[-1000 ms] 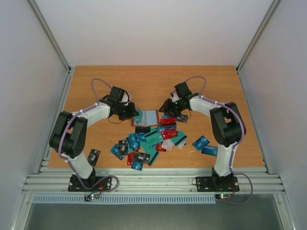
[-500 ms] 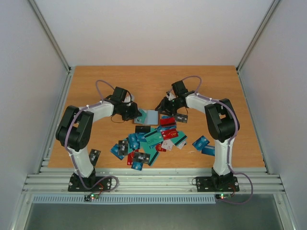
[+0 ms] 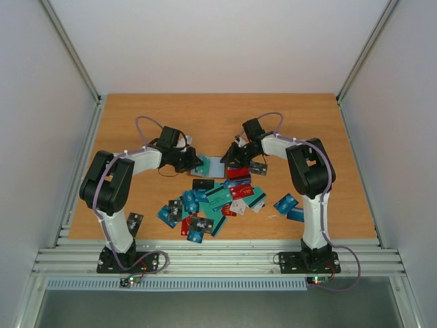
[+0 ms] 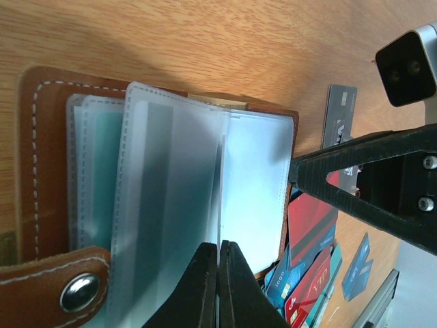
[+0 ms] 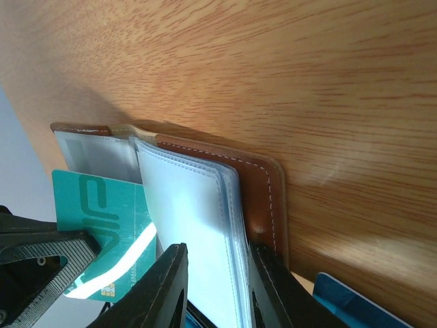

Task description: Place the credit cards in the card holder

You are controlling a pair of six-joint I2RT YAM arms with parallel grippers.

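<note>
Two robot arms meet over the open card holder (image 3: 213,167) at the centre of the desk (image 3: 205,113), just above a scatter of credit cards (image 3: 212,201) in the lower middle of the overhead frame. The left end effector (image 4: 218,247), rising from the bottom edge of its wrist view, is closed tight on the edge of a teal card. The right end effector (image 5: 217,260), at the bottom of its own view, has its jaws partly apart on either side of a bundle of sleeves. Whether they pinch yet cannot be told, and no loose card sits between them. The teal card (image 5: 102,212) shows among the sleeves at the left of that view, held by the left end effector.

The step in hand appears to be parting the sleeves to load the teal card. The next move likely calls for one arm to hold the pages apart. The other would then square the teal card it already holds with the pocket mouth. The thin plastic may slip or buckle.
</note>
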